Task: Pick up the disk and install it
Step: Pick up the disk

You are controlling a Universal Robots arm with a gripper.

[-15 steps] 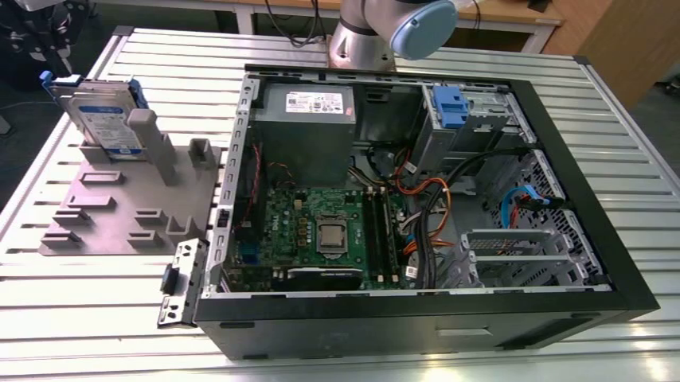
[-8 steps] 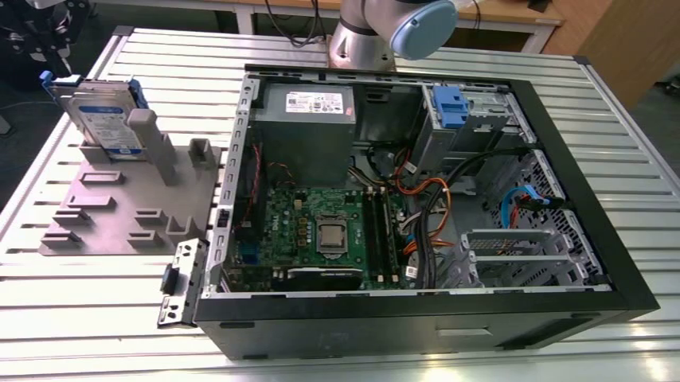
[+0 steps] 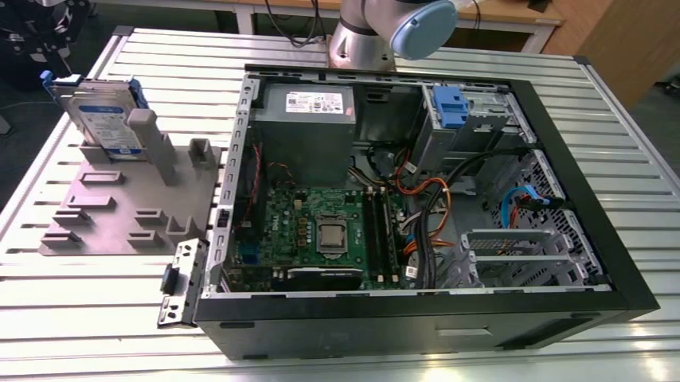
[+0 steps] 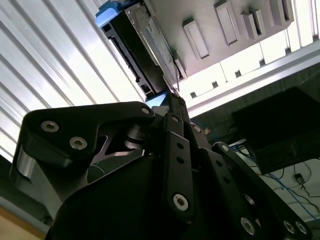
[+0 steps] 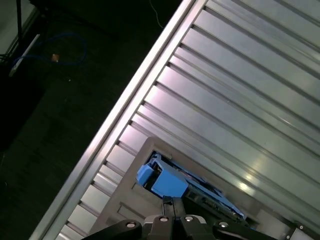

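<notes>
Claw [image 5: 170, 201] pinched closed, empty | aimed at disk [image 5: 167, 182], apart | disk upright in grey stand [image 3: 107, 215]

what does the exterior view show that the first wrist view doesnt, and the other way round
Exterior view: the open computer case with its motherboard and grey power supply, plus part of the arm. First wrist view: the shut gripper near the blue carrier end of the disk, and dark floor with a blue cable past the table edge. Both: the disk standing in the grey stand on the slatted metal table.
</notes>
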